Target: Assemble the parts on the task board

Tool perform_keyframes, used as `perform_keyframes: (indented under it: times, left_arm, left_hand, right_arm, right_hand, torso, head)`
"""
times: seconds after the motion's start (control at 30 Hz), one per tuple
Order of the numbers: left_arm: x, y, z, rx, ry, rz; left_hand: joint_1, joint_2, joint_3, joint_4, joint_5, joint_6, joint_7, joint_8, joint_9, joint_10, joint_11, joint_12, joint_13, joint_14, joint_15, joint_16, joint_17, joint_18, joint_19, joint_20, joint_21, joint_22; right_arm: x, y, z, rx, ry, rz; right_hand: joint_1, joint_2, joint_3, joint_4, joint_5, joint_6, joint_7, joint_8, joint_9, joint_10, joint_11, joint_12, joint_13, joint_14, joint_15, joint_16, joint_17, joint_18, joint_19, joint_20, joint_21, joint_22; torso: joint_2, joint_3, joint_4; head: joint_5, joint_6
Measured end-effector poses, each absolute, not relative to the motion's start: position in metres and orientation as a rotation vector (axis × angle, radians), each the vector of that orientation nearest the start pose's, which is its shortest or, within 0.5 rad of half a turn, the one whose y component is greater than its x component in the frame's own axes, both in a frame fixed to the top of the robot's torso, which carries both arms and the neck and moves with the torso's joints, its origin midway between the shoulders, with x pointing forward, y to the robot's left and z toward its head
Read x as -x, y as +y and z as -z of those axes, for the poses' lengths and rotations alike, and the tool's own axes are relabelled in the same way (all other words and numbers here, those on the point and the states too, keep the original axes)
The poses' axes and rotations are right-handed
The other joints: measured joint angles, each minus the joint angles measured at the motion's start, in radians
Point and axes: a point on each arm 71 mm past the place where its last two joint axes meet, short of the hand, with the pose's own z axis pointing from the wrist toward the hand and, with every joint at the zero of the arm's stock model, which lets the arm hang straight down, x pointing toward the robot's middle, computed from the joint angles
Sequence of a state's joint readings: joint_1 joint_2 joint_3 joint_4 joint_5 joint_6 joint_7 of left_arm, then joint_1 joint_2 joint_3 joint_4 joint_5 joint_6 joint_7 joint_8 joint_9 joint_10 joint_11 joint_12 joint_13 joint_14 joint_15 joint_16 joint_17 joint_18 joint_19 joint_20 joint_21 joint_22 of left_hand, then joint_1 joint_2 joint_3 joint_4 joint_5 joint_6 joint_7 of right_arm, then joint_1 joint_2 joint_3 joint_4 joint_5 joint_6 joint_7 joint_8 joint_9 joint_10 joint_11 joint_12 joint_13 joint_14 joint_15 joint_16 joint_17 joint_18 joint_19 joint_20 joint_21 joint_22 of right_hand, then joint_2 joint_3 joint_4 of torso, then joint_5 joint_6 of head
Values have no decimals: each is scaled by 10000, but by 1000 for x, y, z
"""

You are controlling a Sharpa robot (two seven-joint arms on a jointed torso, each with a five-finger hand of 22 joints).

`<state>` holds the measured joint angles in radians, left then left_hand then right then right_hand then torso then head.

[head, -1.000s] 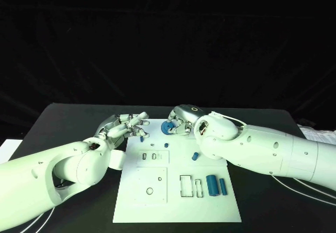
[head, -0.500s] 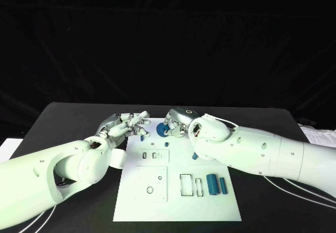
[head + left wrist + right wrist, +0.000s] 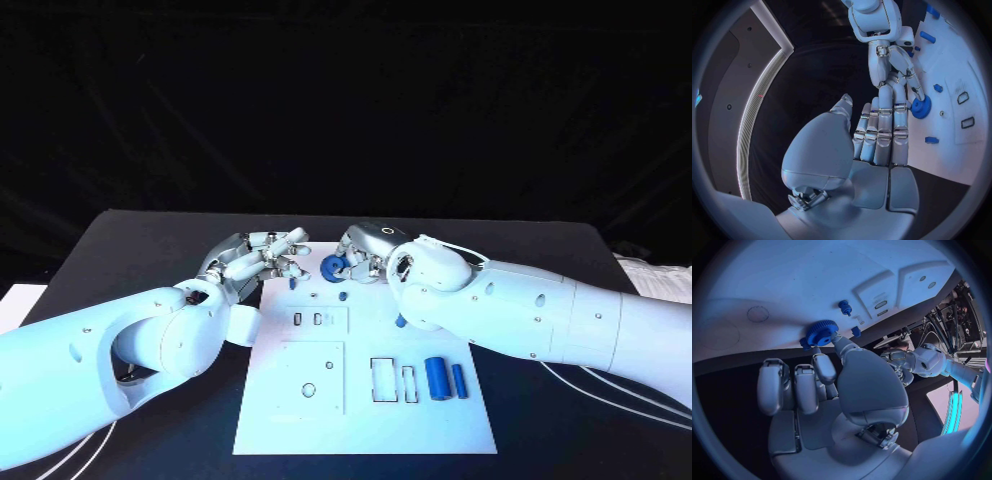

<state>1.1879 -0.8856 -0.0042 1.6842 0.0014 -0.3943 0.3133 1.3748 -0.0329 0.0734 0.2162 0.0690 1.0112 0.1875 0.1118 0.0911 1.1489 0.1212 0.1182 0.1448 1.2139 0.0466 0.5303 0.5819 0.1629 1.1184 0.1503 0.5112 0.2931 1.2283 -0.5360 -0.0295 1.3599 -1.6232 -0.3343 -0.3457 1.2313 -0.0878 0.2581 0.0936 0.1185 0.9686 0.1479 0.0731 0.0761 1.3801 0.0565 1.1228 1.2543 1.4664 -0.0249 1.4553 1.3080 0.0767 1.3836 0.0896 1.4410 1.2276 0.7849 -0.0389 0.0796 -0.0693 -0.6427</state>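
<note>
table [image 3: 144, 240] black | task board [image 3: 361, 410] white, mid-table | my right robot hand [image 3: 368, 250] pinches blue gear [image 3: 335, 266] over board's far edge | my left robot hand [image 3: 267, 255] beside it, fingers apart, holds nothing | advice: lower gear level, steadily onto its seat

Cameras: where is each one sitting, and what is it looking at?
Head view: on the robot's head, looking down at the board; both arms and hands show.
Left wrist view: behind the left hand, facing the board edge and the right hand.
Right wrist view: behind the right hand, looking at the board.
Shared: all three show the blue gear held in the right hand's fingers.
</note>
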Motion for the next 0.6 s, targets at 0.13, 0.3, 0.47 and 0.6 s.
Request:
perform_keyframes:
  times: [0.13, 0.3, 0.47, 0.6]
  left_arm:
    - [-462, 187, 164, 11630, 14787, 15596]
    - [-462, 187, 165, 11639, 14823, 15600]
    - [-462, 187, 165, 11652, 14857, 15594]
    - [-462, 187, 165, 11665, 14873, 15579]
  left_hand:
    - [0, 0, 0, 0, 0, 0, 0, 0, 0, 0, 0, 0, 11, 0, 0, 0, -1, 0, 0, 0, 0, 13]
    - [0, 0, 0, 0, 0, -37, 36, 0, 0, -19, 20, 0, 11, -27, 27, -39, 1, 0, -36, 36, 0, 12]
    - [0, 0, -27, -27, 0, -72, 71, -39, -1, -37, 37, -15, 10, -38, 38, -39, 9, 0, -36, 36, 0, 22]
    - [0, 0, -27, -28, 0, -72, 71, -39, -1, -36, 37, -58, 10, -38, 38, -39, 9, 0, -36, 36, 0, 22]
  right_arm:
    - [-515, -97, 171, 2002, 15812, -5197]
    - [-514, -98, 171, 2000, 15810, -5234]
    - [-513, -103, 170, 1935, 15786, -5306]
    - [-513, -105, 171, 1858, 15853, -5422]
  right_hand:
    - [-51, -51, -155, 155, 46, -43, 19, -12, 0, 0, 0, -40, -32, 0, 0, -40, -1, 0, -36, 36, -1, -20]
    - [-118, -27, -271, 339, 55, -43, 20, -11, 25, 0, 0, -41, 14, 0, 0, -40, -1, 0, -36, 37, -1, 12]
    - [-128, -17, -299, 368, 152, -11, -12, 21, 44, 0, 0, 68, 93, 0, 0, -40, -2, 0, -36, 37, -1, 106]
    - [-174, 20, -389, 506, 195, -11, -12, 38, 44, 0, 0, 107, 121, 0, -1, -3, -2, 0, -36, 37, -1, 131]
  torso:
    - [1, -1, 0]
    - [1, 4, 5]
    - [5, 6, 2]
    - [5, 11, -14]
  head:
    - [0, -6]
    - [-7, -12]
    - [-21, -13]
    - [-12, -11]
